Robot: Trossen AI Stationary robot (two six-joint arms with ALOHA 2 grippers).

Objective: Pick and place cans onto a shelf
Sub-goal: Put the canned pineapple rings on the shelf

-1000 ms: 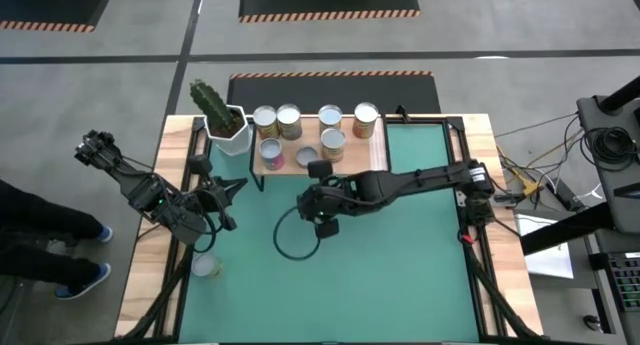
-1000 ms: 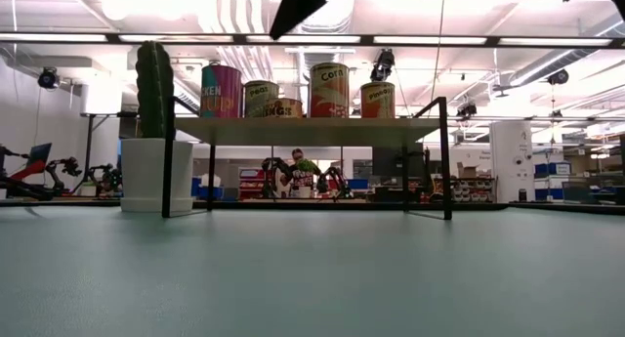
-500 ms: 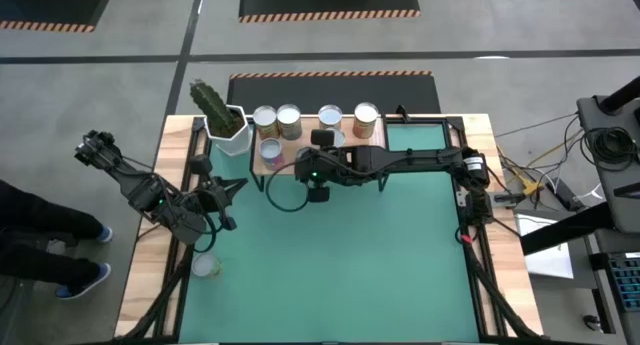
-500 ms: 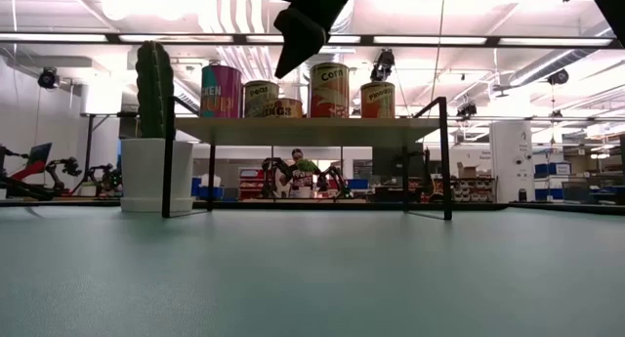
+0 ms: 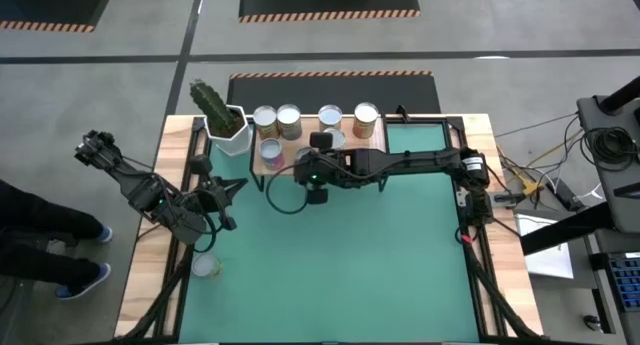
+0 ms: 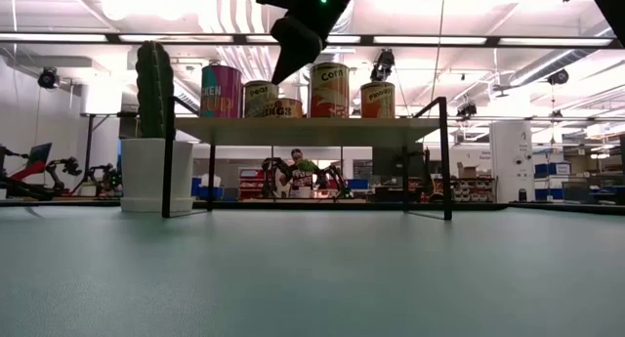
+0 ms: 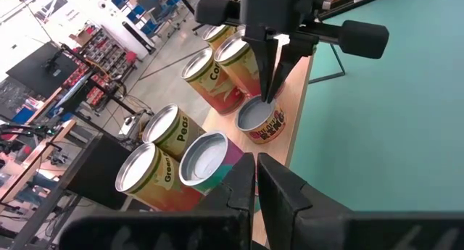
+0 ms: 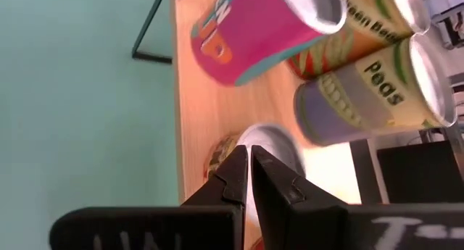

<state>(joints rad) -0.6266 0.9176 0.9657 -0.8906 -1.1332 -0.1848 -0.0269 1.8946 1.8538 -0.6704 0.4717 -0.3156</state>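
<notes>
Cans (image 5: 290, 121) stand along the back edge of the shelf (image 5: 358, 157). They look rigid, smooth and slippery, so grip the round side wall. The right gripper (image 5: 318, 194) hovers at its front edge, fingers pressed together; the left gripper (image 5: 226, 203) also, near the table's (image 5: 400, 275) left edge.

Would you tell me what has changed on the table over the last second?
The right hand, shut and empty, swung from mid-table back to the shelf and now hangs above the short can. The left hand, the other cans and the cactus stayed put.
</notes>
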